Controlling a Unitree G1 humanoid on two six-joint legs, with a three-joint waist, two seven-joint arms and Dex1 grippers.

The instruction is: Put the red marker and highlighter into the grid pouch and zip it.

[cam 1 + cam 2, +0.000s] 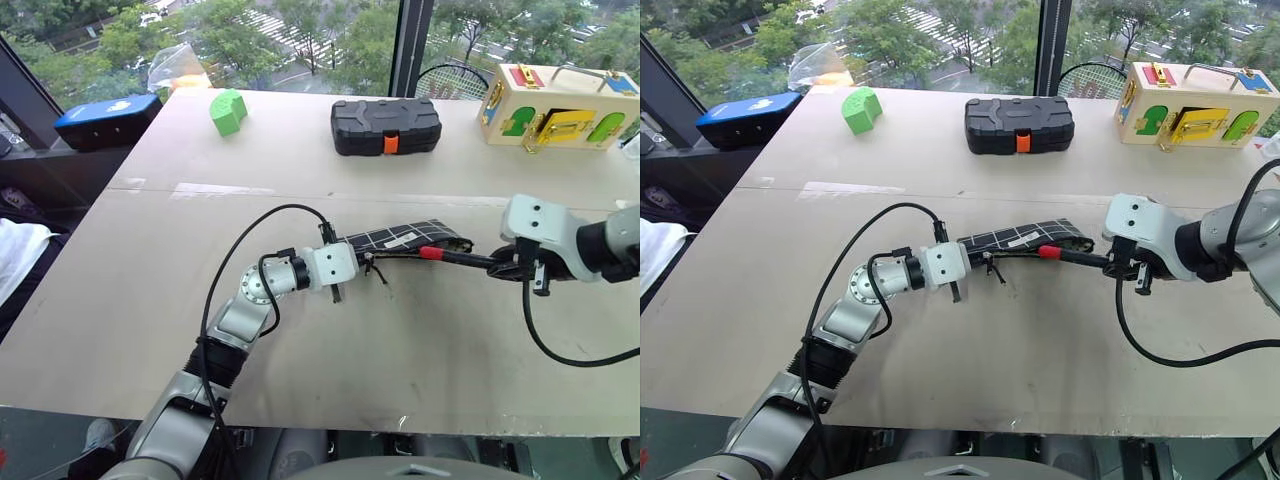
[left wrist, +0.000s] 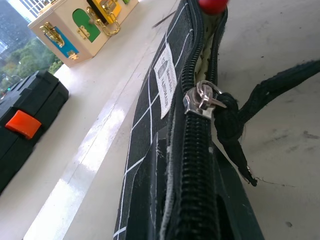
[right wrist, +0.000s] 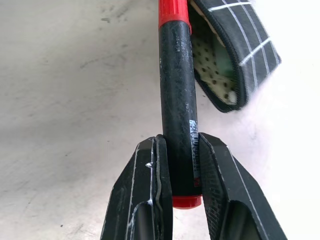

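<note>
Left gripper (image 1: 352, 266): clenched on the zipper end of the grid pouch, propping it on edge at mid-table.
Grid pouch (image 1: 400, 238): mid-table, between the two grippers; mouth open toward the right; white label (image 2: 165, 80) on its side, zipper slider (image 2: 202, 97) with black pull cord (image 2: 235, 132) close to the held end.
Red marker (image 1: 452, 256): held level, red cap right at the pouch mouth, black barrel trailing back to the right.
Right gripper (image 3: 182, 165): grasping the marker's barrel near its red rear end.
Step in hand: inserting the marker, by my reading.
Next move: push along the pouch's length, keeping the cap clear of the zipper teeth, then let go.
Far edge: green block (image 1: 228, 110), black hard case (image 1: 386, 126), wooden latch box (image 1: 558, 106).
Hard to make out: the pouch interior shows a hint of green; whether that is the highlighter, cannot tell.
</note>
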